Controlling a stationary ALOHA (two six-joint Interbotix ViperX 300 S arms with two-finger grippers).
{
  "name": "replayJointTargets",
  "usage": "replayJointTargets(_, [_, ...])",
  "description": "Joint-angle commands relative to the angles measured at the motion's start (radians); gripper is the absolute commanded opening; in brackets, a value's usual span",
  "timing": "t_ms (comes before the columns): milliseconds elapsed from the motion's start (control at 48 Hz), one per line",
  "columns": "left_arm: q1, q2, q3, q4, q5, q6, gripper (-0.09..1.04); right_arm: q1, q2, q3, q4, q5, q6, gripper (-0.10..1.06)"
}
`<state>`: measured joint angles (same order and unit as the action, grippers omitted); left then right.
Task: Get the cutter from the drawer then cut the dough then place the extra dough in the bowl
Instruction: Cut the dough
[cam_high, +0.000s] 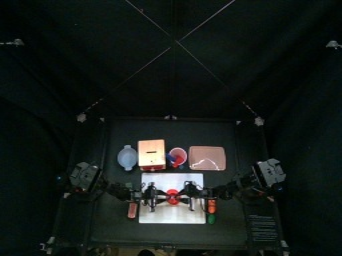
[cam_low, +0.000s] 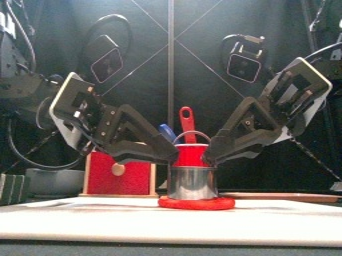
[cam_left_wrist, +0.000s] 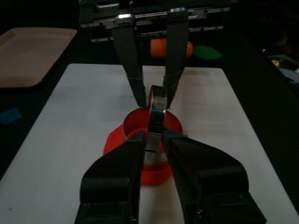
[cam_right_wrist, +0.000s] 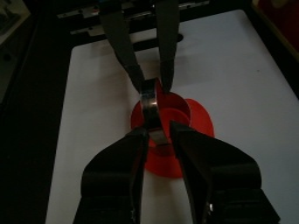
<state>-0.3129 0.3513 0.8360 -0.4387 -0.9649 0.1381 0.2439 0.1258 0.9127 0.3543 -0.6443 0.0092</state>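
The black table (cam_high: 107, 225) stands inside black curtains. The white cutting board (cam_high: 158, 215) lies at the middle of the table's front edge.

1. Dough: the flat red dough (cam_low: 197, 203) lies at the board's centre.
2. Cutter: the round metal cutter (cam_low: 195, 182) stands upright on the dough, inside the dough's outline.
3. Left gripper (cam_low: 170, 160): it reaches down from the left. Its 2 jaws are closed onto the left side of the cutter's arched handle.
4. Right gripper (cam_low: 214, 158): it reaches down from the right. Its 2 jaws are clamped on the right side of the cutter's arched handle, opposite the left gripper.
5. Back row: 4 items stand between the board and the table's back edge. From left to right they are the blue-grey bowl (cam_high: 127, 156), the wooden box (cam_high: 152, 151), the red cup (cam_high: 177, 154) and the pink tray (cam_high: 207, 157).
6. A small orange and green toy food (cam_high: 211, 207) lies on the table just beside the board's right edge.
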Motion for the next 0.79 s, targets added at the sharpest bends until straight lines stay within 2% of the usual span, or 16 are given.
replayJointTargets(21, [0.008, -0.005, -0.02, -0.002, 0.015, 0.002, 0.65, -0.006, -0.012, -0.015, 0.0, -0.009, 0.0, 0.67])
replayJointTargets(792, [0.012, 0.015, -0.023, -0.002, 0.046, -0.002, 0.65, -0.003, 0.032, -0.014, 0.015, 0.012, 0.006, 0.66])
